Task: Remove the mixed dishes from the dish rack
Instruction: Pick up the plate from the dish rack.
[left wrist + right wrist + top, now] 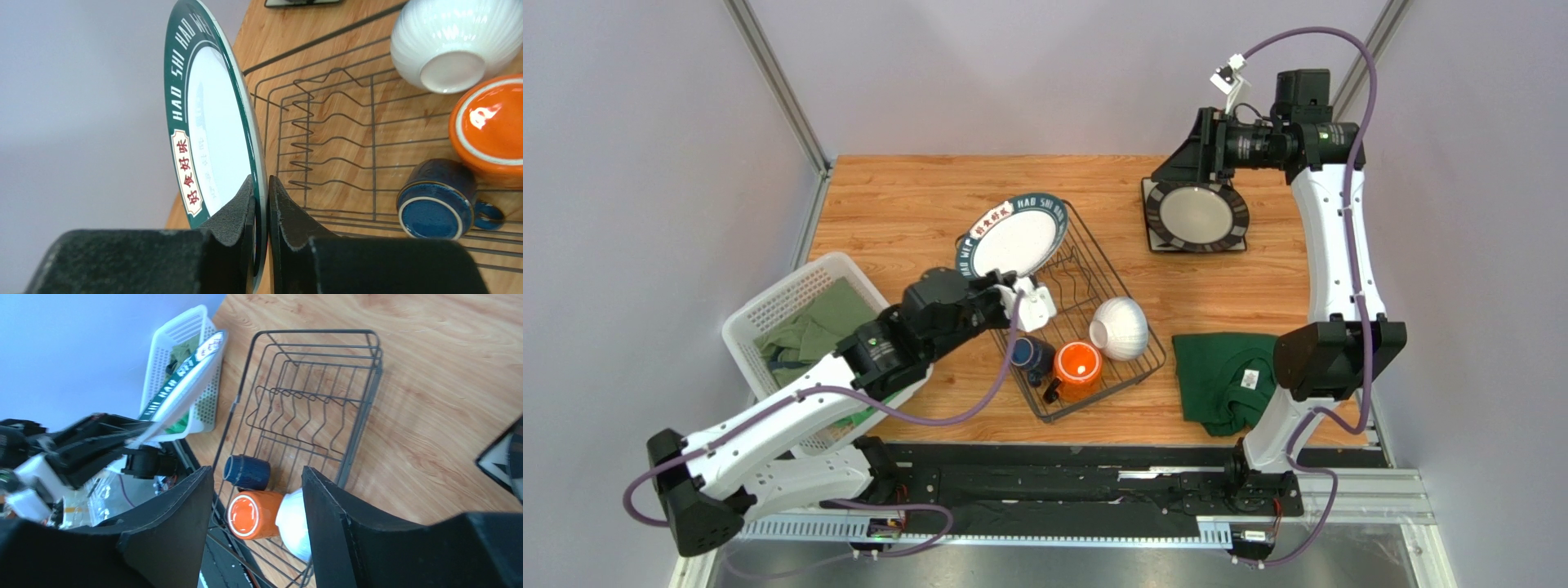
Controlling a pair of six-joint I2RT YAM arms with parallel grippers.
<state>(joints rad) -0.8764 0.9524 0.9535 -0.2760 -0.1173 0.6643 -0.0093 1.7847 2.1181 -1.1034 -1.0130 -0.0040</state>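
Observation:
My left gripper point(1017, 298) point(263, 199) is shut on the rim of the round white plate with the dark-green lettered rim point(1014, 235) point(212, 131). It holds the plate on edge over the far left end of the black wire dish rack point(1100, 279) point(344, 122) point(307, 398). The plate also shows in the right wrist view point(184, 376). In the rack's near end lie the white ribbed bowl point(1119, 327) point(451, 40), the orange mug point(1078, 365) point(253, 516) and the dark blue mug point(1030, 355) point(436, 205). My right gripper point(1183, 159) point(258, 530) is open and empty, high above a round white plate point(1195, 216) that lies on a square plate at the far right.
A white slotted basket point(775, 312) point(166, 355) holding green cloth stands left of the rack. A folded green cloth point(1222, 377) lies right of the rack near the right arm's base. Grey walls enclose the wooden table point(891, 208).

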